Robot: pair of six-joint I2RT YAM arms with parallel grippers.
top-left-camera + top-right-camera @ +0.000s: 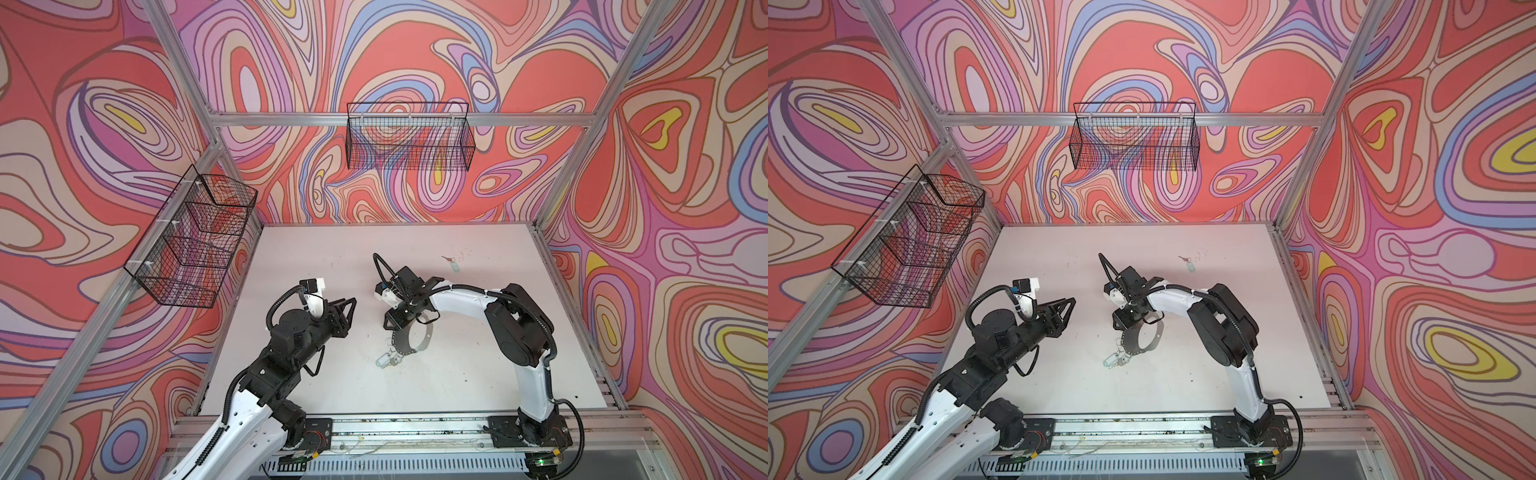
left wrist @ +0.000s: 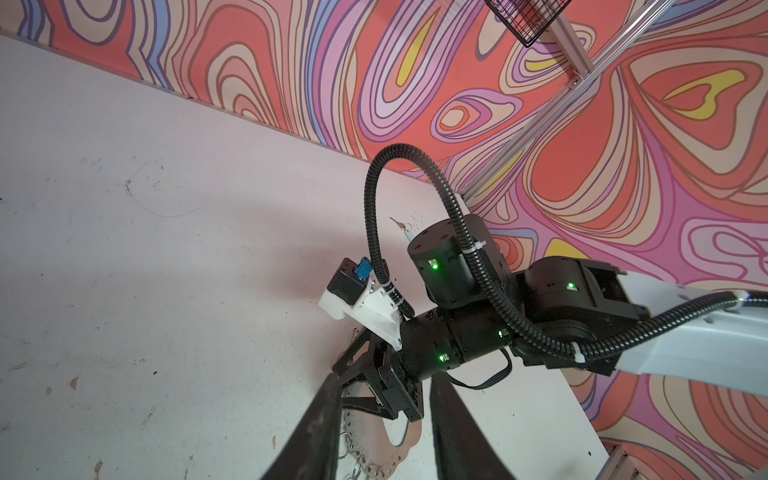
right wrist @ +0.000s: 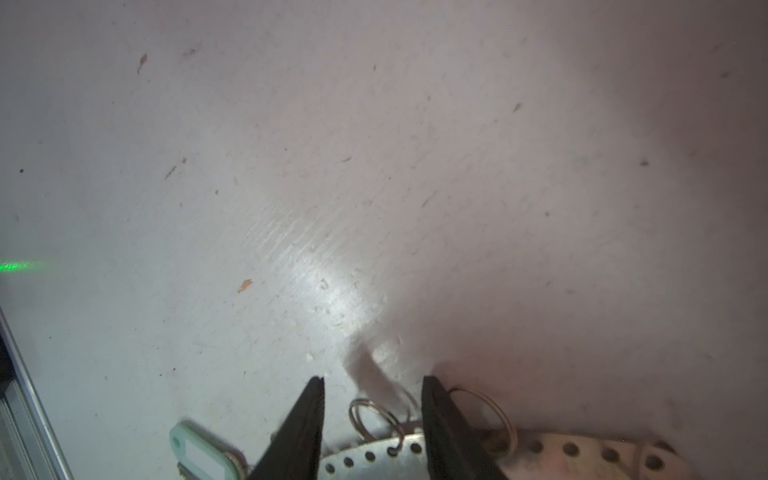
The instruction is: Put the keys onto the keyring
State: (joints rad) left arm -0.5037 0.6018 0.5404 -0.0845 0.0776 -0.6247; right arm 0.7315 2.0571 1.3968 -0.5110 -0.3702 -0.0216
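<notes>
— Keyring point(image 3: 374, 467) position, pls?
— We see it on the table point(image 1: 332, 249), approx mid, a bit toward the near edge, right under the R pincer point(image 3: 374, 379). Perforated plate, small wire rings point(image 3: 374, 415) on its rim.
— R pincer gripping it?
— Jaws stand apart w/ a stretch of rim and one wire ring in the gap. Plate runs on past both fingers point(image 3: 307, 424), so we read no clamp; pincer's open over it. Whether the tips touch the plate, we can't tell.
— L pincer point(image 1: 351, 315)?
— Open too, nothing in it, up off the table, left of the keyring and apart from it, pointing toward the R pincer.
— Rest of the task items?
— We spot a mint-tagged key point(image 3: 195, 451) just beside the keyring's rim, near-left side; clipped on or not, we can't tell. A second tagged key point(image 1: 451, 263) lies alone toward the far right of the table, well apart from both pincers. Too small there to read more.
</notes>
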